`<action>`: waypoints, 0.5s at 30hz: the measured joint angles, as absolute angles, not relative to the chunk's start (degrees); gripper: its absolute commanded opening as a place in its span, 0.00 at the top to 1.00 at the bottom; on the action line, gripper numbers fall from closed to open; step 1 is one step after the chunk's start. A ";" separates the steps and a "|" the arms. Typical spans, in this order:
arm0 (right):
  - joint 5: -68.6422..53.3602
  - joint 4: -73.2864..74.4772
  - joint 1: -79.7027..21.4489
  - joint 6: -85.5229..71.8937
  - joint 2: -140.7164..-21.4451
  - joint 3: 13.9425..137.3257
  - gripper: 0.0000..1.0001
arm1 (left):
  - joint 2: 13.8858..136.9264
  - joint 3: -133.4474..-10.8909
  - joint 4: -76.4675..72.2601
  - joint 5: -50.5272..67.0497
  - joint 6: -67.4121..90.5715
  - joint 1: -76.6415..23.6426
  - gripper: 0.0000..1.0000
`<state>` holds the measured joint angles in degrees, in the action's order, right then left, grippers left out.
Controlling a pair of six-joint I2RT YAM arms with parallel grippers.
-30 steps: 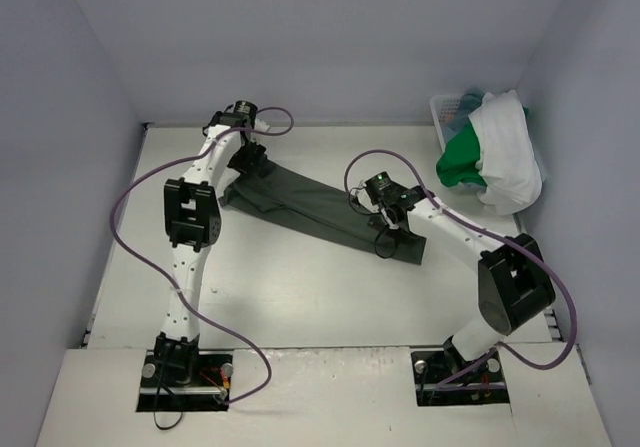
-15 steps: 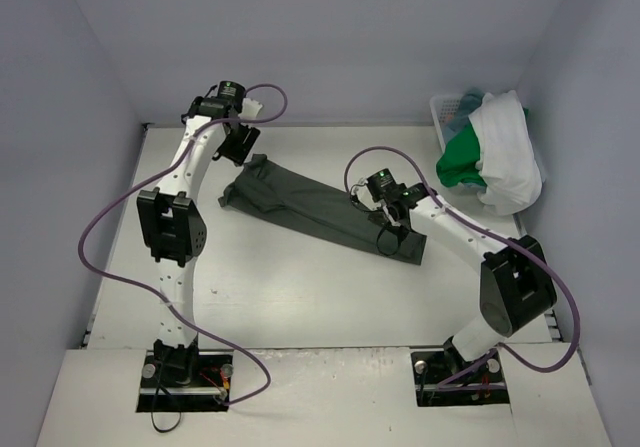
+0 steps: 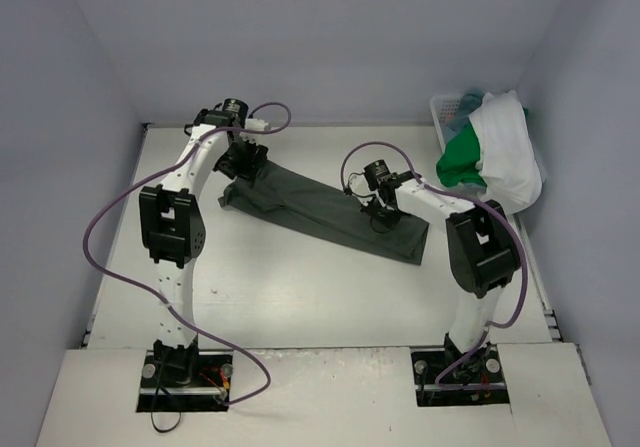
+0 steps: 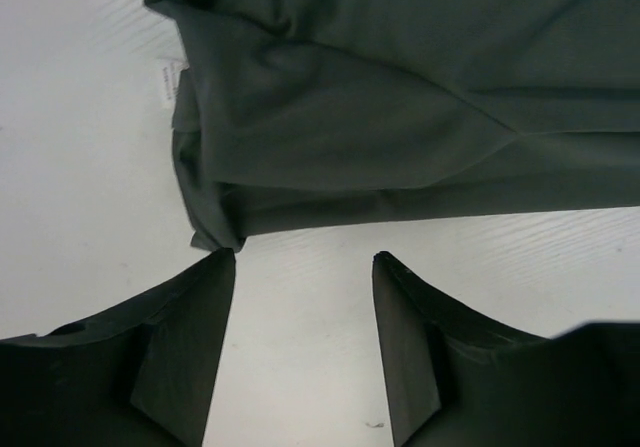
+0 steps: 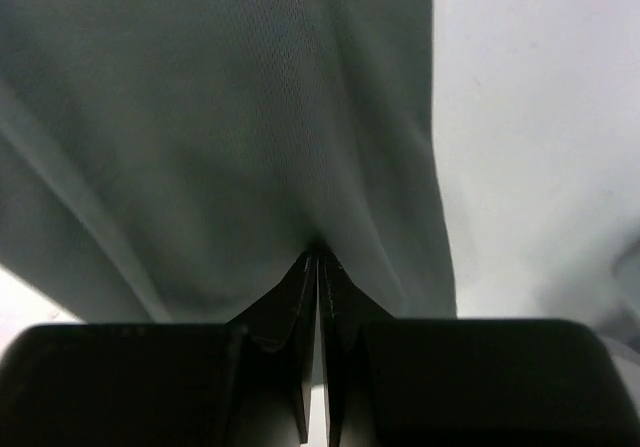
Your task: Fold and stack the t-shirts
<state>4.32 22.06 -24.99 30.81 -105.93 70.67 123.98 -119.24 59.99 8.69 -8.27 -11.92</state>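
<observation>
Count four t-shirts. One dark grey-green t-shirt (image 3: 320,207) lies on the table (image 3: 300,287), well to the left of the basket (image 3: 442,112). Three more are heaped in and over the basket:

- one white t-shirt (image 3: 505,157)
- one bright green t-shirt (image 3: 460,164), touching the white one on its left
- one teal-blue t-shirt (image 3: 470,100), of which you see only a small part at the basket's far end

Count one basket and one table.

Count two arms, the left arm (image 3: 172,227) and the right arm (image 3: 480,252). Each carries one gripper, so you have two: the left gripper (image 4: 305,257) and the right gripper (image 5: 318,252).

Count two purple cables, the left arm's cable (image 3: 90,232) and the right arm's cable (image 3: 524,285).
</observation>
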 measured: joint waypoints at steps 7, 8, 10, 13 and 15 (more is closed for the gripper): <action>1.87 19.94 -23.70 30.81 -108.03 70.08 0.99 | 125.36 -116.36 55.20 15.29 -6.85 -12.05 0.62; 1.65 19.59 -23.68 30.81 -108.03 69.89 0.99 | 125.84 -116.16 54.78 15.79 -6.72 -12.05 0.64; 1.32 19.16 -23.68 30.83 -108.03 69.45 0.99 | 126.87 -115.28 53.32 16.86 -6.42 -12.05 0.68; 1.06 18.81 -23.68 30.83 -108.03 68.69 0.99 | 128.25 -113.45 50.98 18.04 -5.67 -12.27 0.74; 1.06 18.37 -23.70 30.89 -108.03 68.29 0.99 | 129.71 -113.34 50.04 18.31 -5.48 -12.32 0.77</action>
